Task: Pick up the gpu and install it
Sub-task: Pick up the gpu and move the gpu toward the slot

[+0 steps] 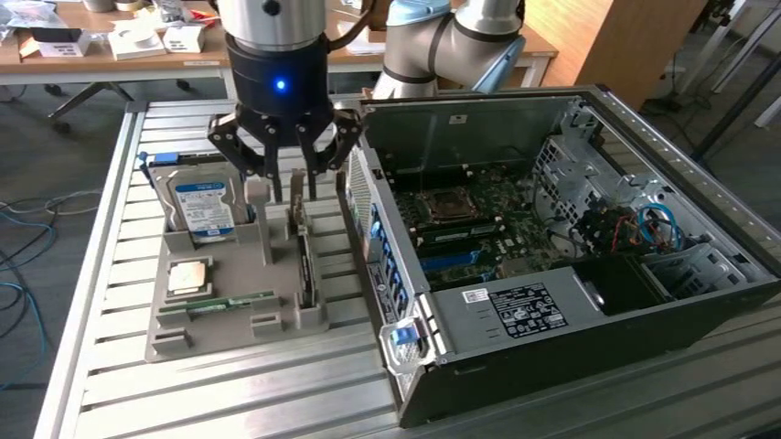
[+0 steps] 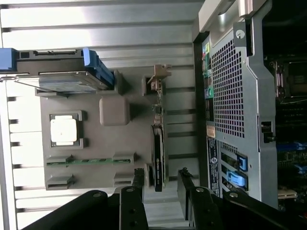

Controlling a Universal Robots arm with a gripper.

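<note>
Desk (image 1: 123,384) of aluminium slats carries everything. The open computer case (image 1: 513,366) takes up its three o'clock half as the exterior view has it, side panel off and the motherboard (image 1: 488,219) bare to the room. At nine o'clock from the case lies the grey parts tray (image 1: 219,325). The silver hard drive (image 1: 201,206) stands at the tray's eleven o'clock corner.

Next in size is the gpu (image 1: 303,261), and it is not yet picked up. It stands on its thin edge in a slot along the tray's three o'clock side, just beside the rear wall of the case. Its long axis runs from twelve to six o'clock, parallel to that wall. In the wrist view the bracket end (image 2: 158,79) points toward twelve and the dark body (image 2: 158,148) runs back toward six.

The claw (image 1: 287,178) hangs over that slot with its jaws spread wide and nothing between them. It is clear of the card, not touching it. In the wrist view the two fingers (image 2: 138,184) stand one to each flat side of the card's edge, so the card lies straight down from the claw (image 2: 161,184) and the jaws face across its thickness, not along its length. How far along the card the claw hangs I cannot tell.

The square processor (image 1: 189,274) and the slim green memory stick (image 1: 219,302) lie toward the tray's nine o'clock side.
</note>
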